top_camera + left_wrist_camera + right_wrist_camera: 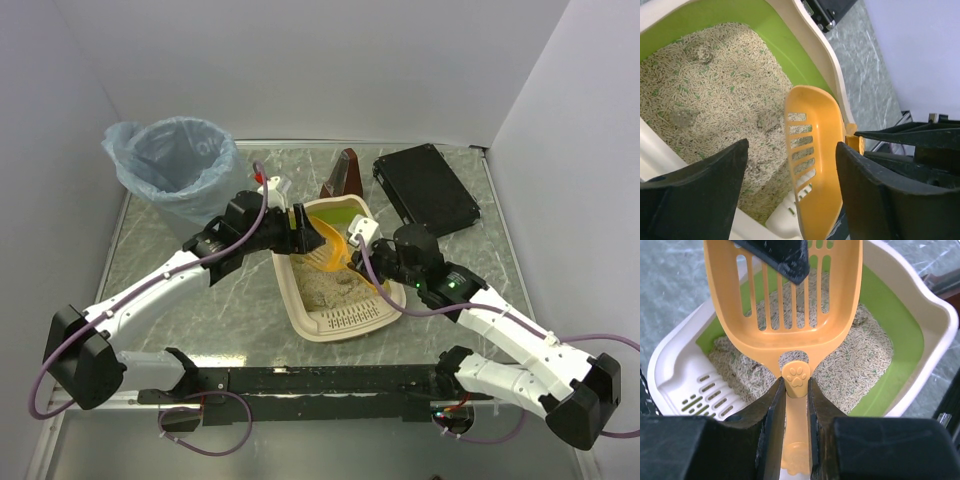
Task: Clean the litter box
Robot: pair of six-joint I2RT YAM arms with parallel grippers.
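From above, the litter box (350, 320) sits in the middle of the bench (200, 310), with an orange scoop (335, 245) held over it between both arms.

Left wrist view: the left claw (790, 147) gapes astride the scoop's blade without clamping it.

Right wrist view: the right claw (796, 385) pinches the scoop's handle.

The tray looks light, stiff and slick. Its loose litter would likely shift, so steady it by the rim.

A robot lab cell: bare white walls (330, 60) enclosing a marbled table (200, 320).
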